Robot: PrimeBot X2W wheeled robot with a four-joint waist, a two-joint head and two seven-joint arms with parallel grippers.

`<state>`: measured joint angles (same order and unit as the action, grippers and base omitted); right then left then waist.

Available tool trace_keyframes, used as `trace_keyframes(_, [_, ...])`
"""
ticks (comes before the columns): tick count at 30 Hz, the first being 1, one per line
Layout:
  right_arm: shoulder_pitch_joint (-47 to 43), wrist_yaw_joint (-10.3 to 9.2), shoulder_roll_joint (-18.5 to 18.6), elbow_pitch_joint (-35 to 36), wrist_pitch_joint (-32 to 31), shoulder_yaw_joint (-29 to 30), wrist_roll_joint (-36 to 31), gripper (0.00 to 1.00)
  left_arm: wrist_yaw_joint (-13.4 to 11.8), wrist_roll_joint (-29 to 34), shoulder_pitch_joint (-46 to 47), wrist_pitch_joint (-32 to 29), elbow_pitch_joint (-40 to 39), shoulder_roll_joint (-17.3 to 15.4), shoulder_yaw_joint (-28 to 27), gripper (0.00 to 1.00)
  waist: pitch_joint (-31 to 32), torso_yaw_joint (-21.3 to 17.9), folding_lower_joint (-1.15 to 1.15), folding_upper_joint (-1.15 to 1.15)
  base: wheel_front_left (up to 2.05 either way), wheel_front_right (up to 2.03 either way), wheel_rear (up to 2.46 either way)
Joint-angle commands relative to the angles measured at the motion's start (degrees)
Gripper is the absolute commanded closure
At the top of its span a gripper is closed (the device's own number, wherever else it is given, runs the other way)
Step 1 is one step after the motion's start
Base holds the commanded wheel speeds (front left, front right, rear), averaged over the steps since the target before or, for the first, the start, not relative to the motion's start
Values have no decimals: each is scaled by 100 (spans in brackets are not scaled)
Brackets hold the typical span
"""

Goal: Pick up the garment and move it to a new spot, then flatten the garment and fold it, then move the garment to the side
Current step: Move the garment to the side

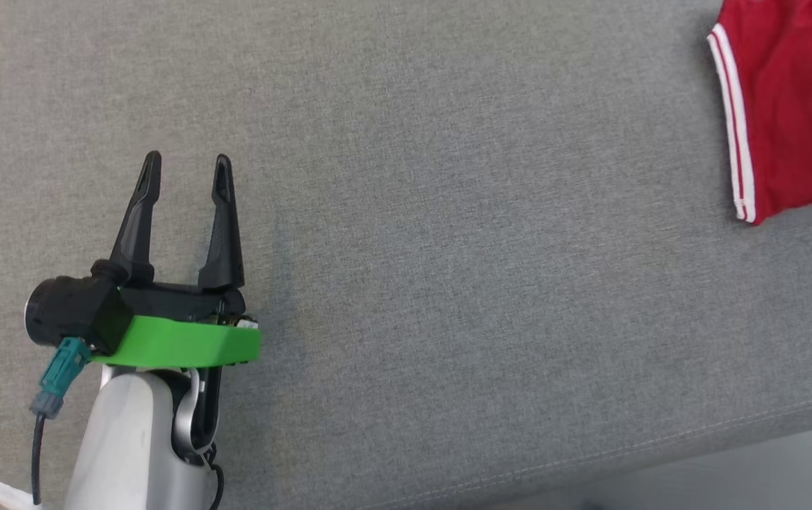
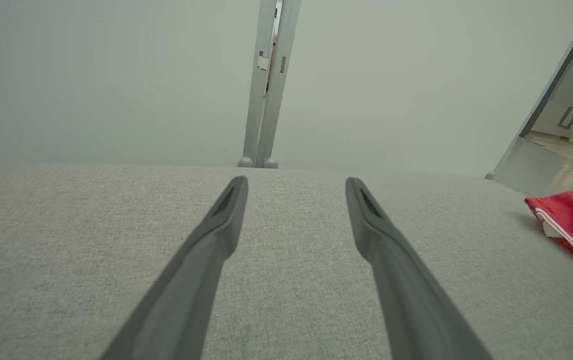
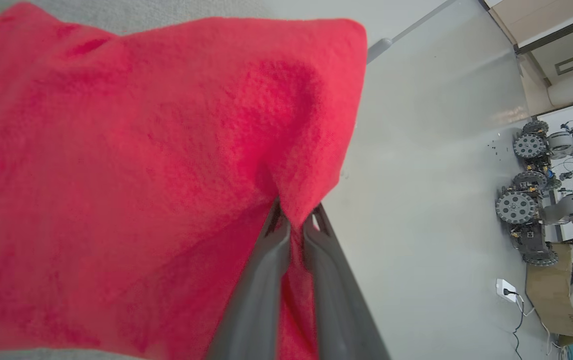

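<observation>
Left fingers wide apart, low over the grey tabletop. Right fingers pinched tight on the red garment, cloth bunched up at the tips. In the head view, garment at far upper right, white stripes along its edge, well apart from left fingers.

a robotics lab: wheeled robot bases at the right edge, cardboard and a power strip below them.
</observation>
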<state>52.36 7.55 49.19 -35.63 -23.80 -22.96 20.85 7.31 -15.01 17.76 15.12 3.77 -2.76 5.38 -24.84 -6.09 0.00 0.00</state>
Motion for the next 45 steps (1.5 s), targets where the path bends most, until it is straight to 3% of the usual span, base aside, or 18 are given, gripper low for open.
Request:
trace_keyframes(1, [-64, -13, 72, -16, 99, 100, -147, 100, 22, 10, 125, -1, -53, -29, 10, 0, -318, 144, 0, 0, 0, 0, 0])
trace_keyframes(7, [-195, -13, 138, -41, 472, 495, -677, 100, 25, -6, 177, -1, -110, -98, 63, 0, -497, 286, 0, 0, 0, 0, 0])
trace_keyframes(8, [-220, -13, 124, -51, 527, 549, -747, 55, 26, -13, 178, -1, -107, -103, 62, 0, -499, 304, 0, 0, 0, 0, 0])
trace_keyframes(9, [-256, -13, 79, -93, 586, 641, -846, 0, 25, -22, 169, -1, -101, -104, 59, 0, -487, 324, 0, 0, 0, 0, 0])
trace_keyframes(15, [-517, -13, -197, 15, 1044, 929, -1410, 0, 25, -89, 38, -1, 16, -80, 80, 0, -173, 454, 0, 0, 0, 0, 0])
trace_keyframes(21, [-986, -13, -682, 330, 1545, 1225, -1506, 0, 22, -150, -215, -1, 230, -44, 78, 0, 449, 666, 0, 0, 0, 0, 0])
trace_keyframes(26, [-1670, -13, -1523, 938, 2188, 1888, -1222, 0, 21, -192, -478, -2, 476, -26, -40, 0, 1026, 833, 0, 0, 0, 0, 0])
trace_keyframes(36, [-3729, -13, -3292, 2887, 2855, 2582, -1497, 0, 8, -219, -952, -1, 845, -22, -272, 0, 1940, 967, 0, 0, 0, 0, 0])
trace_keyframes(41, [-4438, -12, -3944, 3249, 3127, 2616, -1487, 0, -19, -182, -1121, -1, 920, -21, -405, 0, 2156, 904, 0, 0, 0, 0, 0])
trace_keyframes(45, [-4714, -12, -4228, 3081, 3326, 2640, -1460, 0, -41, -163, -1255, -1, 1002, -22, -469, 0, 2291, 837, 0, 0, 0, 0, 0])
